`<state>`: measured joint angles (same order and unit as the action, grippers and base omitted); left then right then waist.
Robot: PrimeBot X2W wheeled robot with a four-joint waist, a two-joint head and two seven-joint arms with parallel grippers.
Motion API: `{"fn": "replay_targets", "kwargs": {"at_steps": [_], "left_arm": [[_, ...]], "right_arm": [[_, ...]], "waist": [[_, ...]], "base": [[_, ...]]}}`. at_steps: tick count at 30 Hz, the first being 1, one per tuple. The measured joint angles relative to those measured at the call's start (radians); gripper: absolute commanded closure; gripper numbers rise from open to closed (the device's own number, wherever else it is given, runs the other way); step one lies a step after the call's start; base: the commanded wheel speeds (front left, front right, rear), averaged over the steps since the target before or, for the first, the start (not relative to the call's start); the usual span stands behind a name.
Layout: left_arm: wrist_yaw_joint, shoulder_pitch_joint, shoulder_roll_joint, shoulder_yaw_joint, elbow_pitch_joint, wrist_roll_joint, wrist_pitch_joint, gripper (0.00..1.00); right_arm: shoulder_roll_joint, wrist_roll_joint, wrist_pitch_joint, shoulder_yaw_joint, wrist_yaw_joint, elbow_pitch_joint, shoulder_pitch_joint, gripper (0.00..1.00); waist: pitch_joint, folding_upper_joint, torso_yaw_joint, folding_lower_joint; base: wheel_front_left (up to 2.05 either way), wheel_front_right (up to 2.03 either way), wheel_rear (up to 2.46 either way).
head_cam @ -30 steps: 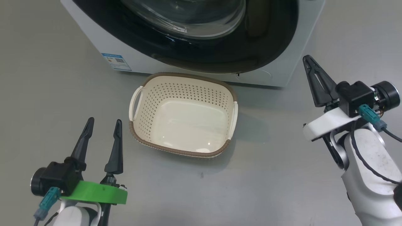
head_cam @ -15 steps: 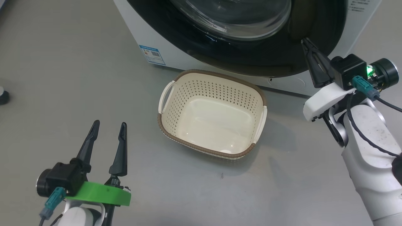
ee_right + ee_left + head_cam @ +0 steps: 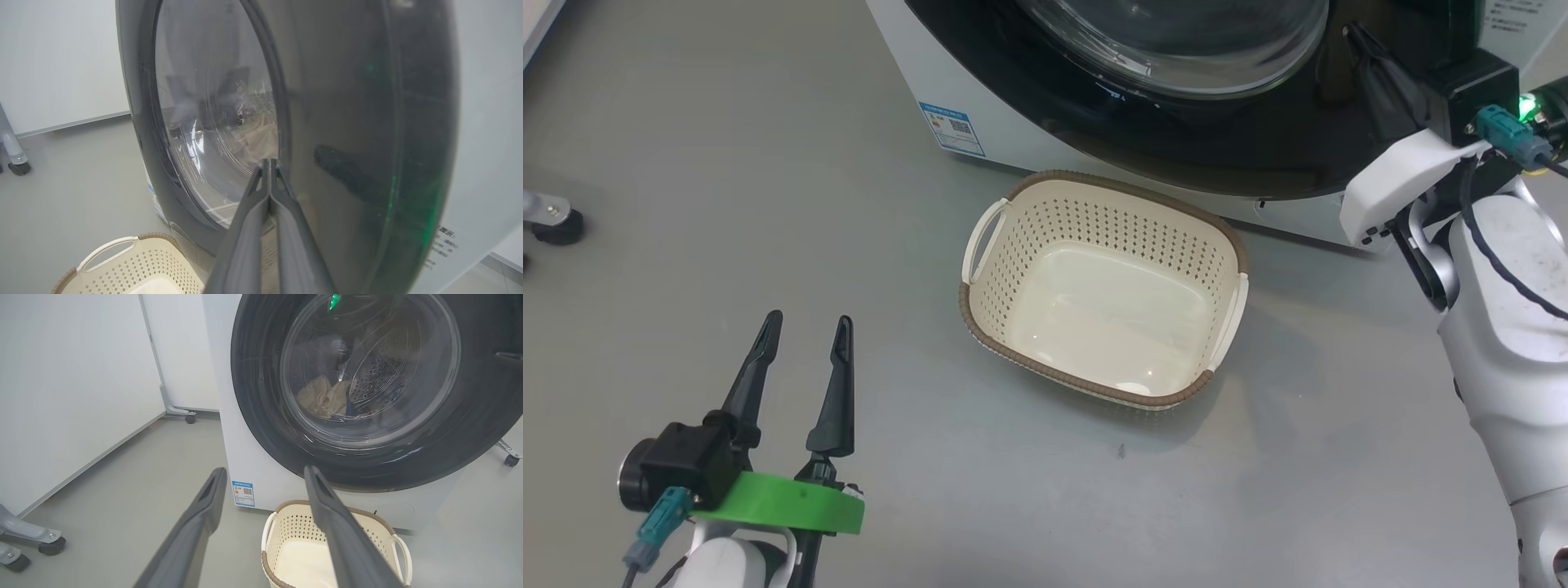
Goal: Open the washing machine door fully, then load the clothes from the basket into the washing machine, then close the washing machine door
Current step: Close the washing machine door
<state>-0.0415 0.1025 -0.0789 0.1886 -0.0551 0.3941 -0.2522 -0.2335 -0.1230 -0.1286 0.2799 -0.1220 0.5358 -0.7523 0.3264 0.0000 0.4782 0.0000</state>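
The black-rimmed washing machine door (image 3: 255, 416) stands ajar, pale clothes (image 3: 320, 401) behind its glass. The cream basket (image 3: 1094, 224) stands bare on the floor (image 3: 768, 204) before it.

— What is noted on the left arm?
— Two long, dark, tapering fingers (image 3: 750, 384) are set just beyond a bright green bracket (image 3: 784, 505). A black camera housing (image 3: 682, 469) is mounted beside that bracket, and a teal connector (image 3: 654, 516) on a grey lead is plugged in below it.
— And across from the green bracket?
— A white bracket (image 3: 1392, 184) is fitted there. A second teal connector (image 3: 1499, 129), a green light (image 3: 1526, 104) and a black cable (image 3: 1474, 233) over a pale, speckled forearm (image 3: 1515, 343) are seen.
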Motion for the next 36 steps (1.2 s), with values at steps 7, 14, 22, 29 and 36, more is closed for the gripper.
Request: {"fn": "replay_targets", "kwargs": {"at_steps": [7, 14, 22, 29, 36], "left_arm": [[-0.009, 0.000, 0.008, -0.008, 0.001, -0.002, 0.000, 0.00], [-0.017, 0.001, 0.025, -0.008, 0.000, -0.002, 0.000, 0.00], [-0.026, 0.002, 0.030, -0.010, -0.003, -0.009, 0.000, 0.00], [-0.027, 0.003, 0.033, -0.017, -0.007, -0.009, 0.000, 0.00], [-0.031, 0.008, 0.035, -0.019, -0.023, -0.017, 0.000, 0.00]], "right_arm": [[-0.013, 0.000, 0.000, -0.003, -0.001, 0.041, -0.068, 1.00], [-0.028, 0.000, 0.000, -0.006, -0.009, 0.091, -0.119, 1.00], [-0.058, -0.001, 0.001, -0.040, -0.007, 0.148, -0.208, 1.00], [-0.049, -0.026, -0.006, -0.071, 0.011, 0.191, -0.256, 1.00], [-0.046, -0.026, -0.045, -0.062, 0.011, 0.247, -0.263, 1.00]], "waist": [[0.021, 0.0000, 0.010, 0.0000], [0.039, 0.0000, 0.026, 0.0000], [0.057, 0.0000, 0.048, 0.0000], [0.064, 0.0000, 0.057, 0.0000], [0.054, 0.0000, 0.060, 0.0000]], "base": [[0.00, 0.00, 0.00], [0.00, 0.00, 0.00], [0.00, 0.00, 0.00], [0.00, 0.00, 0.00], [0.00, 0.00, 0.00]]}}
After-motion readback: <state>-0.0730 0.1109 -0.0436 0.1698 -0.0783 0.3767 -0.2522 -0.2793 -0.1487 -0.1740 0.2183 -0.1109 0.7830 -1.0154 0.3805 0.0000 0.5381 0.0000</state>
